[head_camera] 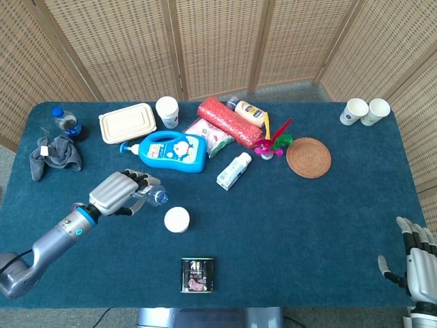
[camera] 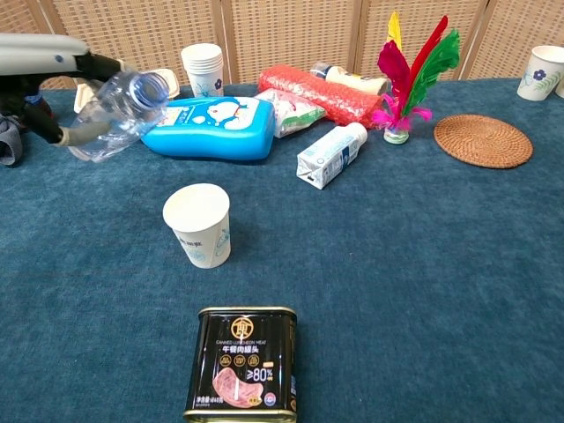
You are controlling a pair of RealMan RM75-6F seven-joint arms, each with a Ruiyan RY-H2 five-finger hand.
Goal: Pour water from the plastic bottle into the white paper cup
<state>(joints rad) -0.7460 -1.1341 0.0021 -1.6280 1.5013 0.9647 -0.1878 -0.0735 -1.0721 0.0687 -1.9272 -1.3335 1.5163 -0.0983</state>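
Clear plastic bottle (camera: 119, 110) sits gripped in the left hand (head_camera: 116, 193), tilted with its open mouth raised and pointing toward the table's middle — held above the table (head_camera: 287, 225), to the left of the white paper cup (camera: 198, 225) and apart from it. That cup stands upright on the teal cloth, just behind a black tin (camera: 245, 364). At the table's near right corner the right hand (head_camera: 414, 256) holds nothing, its fingers spread. A blue lotion bottle (camera: 216, 129) lies on its side beyond the cup.
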